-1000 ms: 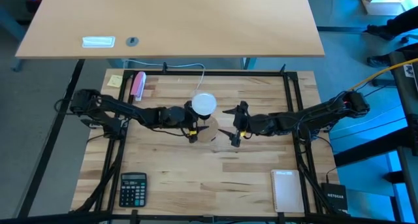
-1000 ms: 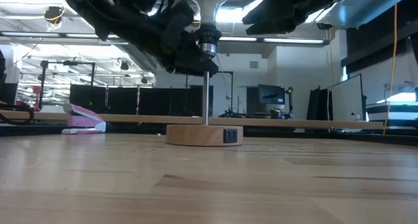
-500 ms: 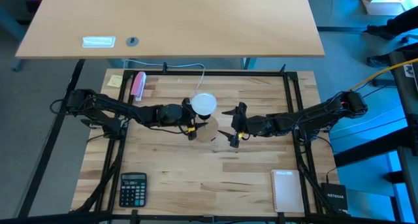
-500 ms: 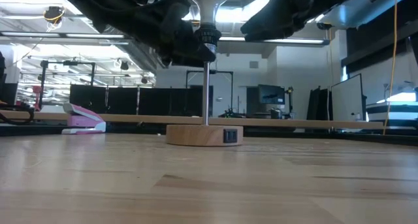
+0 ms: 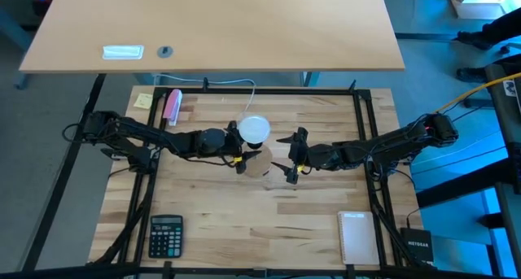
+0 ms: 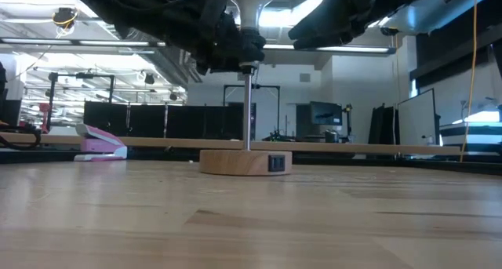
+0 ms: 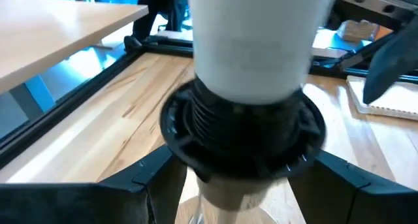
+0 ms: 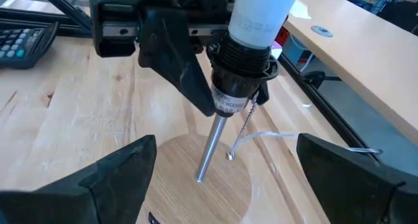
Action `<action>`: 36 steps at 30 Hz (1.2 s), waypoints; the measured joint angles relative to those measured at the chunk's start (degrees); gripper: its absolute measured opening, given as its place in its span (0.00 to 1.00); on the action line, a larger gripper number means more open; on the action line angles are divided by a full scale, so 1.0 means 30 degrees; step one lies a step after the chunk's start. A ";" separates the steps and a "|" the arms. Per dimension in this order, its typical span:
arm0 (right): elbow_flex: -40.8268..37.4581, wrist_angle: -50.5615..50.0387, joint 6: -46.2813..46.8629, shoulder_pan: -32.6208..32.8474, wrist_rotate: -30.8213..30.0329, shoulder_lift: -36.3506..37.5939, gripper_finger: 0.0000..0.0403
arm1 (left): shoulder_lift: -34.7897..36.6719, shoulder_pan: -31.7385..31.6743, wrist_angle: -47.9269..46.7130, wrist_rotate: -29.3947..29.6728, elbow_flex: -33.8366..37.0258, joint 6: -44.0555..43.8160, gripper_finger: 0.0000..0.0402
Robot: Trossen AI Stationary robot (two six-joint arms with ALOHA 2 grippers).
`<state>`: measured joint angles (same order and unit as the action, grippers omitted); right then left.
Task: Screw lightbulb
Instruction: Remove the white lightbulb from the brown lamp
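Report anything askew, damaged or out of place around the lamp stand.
Nothing stands out. The lightbulb sits straight in the black socket, the post rises upright from the wooden base, and the pull chain hangs free. The left tool sits at the socket.

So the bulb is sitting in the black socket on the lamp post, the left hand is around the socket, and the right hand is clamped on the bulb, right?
Not quite. The right hand is not on the lightbulb; it hangs open beside the lamp, touching nothing, as the right wrist view shows. The rest holds: the lightbulb sits in the black socket on the post, and the left hand is around that socket.
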<state>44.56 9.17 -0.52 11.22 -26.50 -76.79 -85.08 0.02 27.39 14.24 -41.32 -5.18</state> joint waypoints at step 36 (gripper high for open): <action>0.0022 0.1048 -0.0059 -0.0036 -0.0466 -0.1100 0.92 | -0.2398 -0.0062 1.0318 0.0050 0.2957 0.0495 0.38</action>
<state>44.62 12.32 -0.70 11.11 -27.90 -80.09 -92.27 -0.16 58.35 14.39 -32.45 -3.70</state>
